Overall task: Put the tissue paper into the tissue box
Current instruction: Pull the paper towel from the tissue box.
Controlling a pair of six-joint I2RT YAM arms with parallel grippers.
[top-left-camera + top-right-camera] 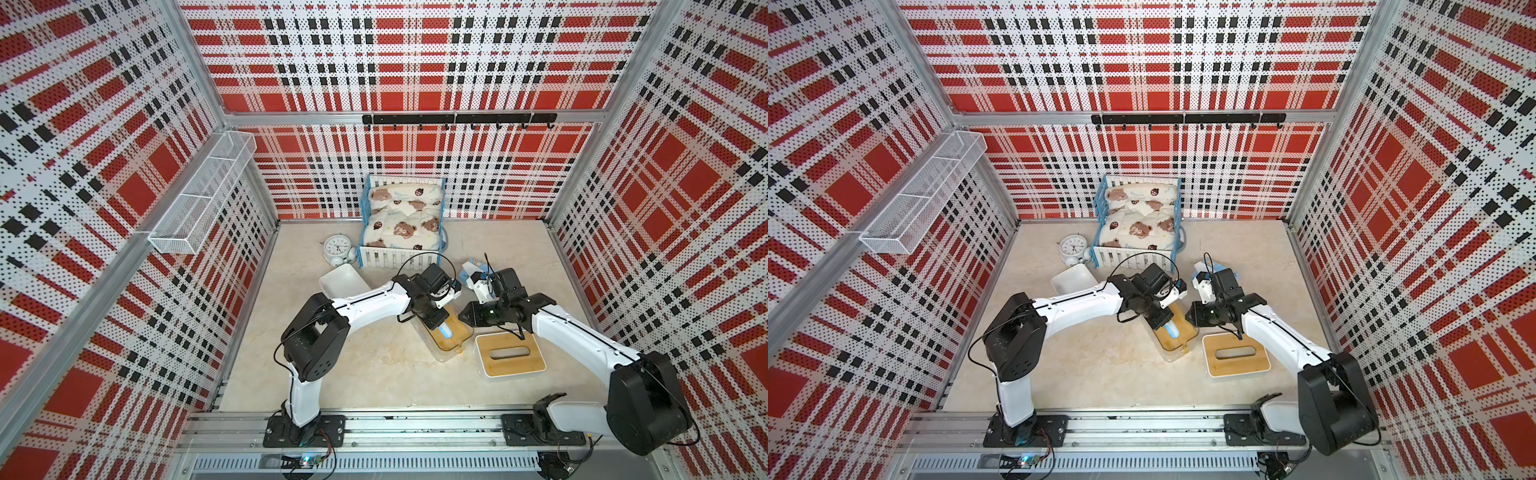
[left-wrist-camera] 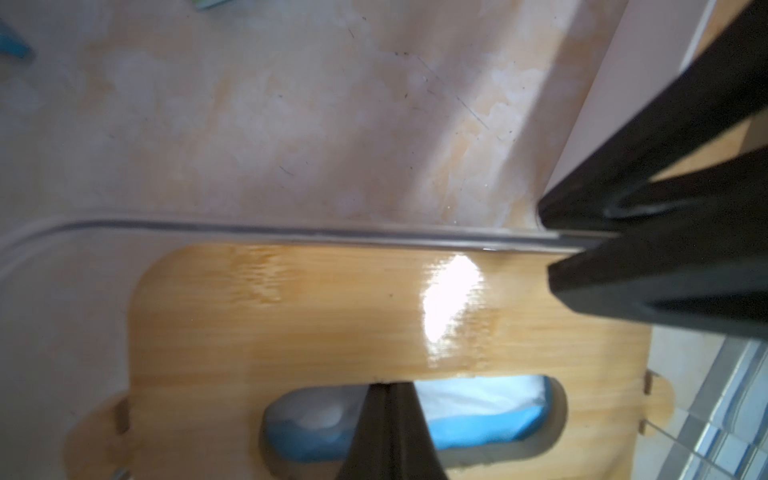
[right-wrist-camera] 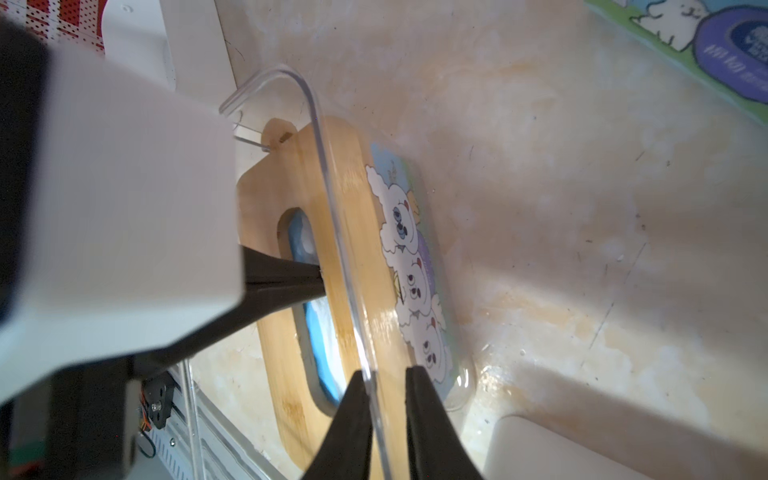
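On the beige surface (image 1: 374, 374) in a top view, a clear plastic box (image 1: 446, 357) with slotted bamboo lid (image 1: 456, 326) holds blue-wrapped tissue paper (image 1: 444, 331). Left wrist: left tool (image 2: 386, 388), pinched together, at the slot above it. Right wrist: right tool (image 3: 388, 372) narrowly straddles the clear wall.

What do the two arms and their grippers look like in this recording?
Both the left arm and the right arm have white tubular links between bulky black joint housings, with thin black cables looping outside the joints. The left gripper has a white body. It and the right gripper end in slim, tapering matte black fingers. No markings are legible.
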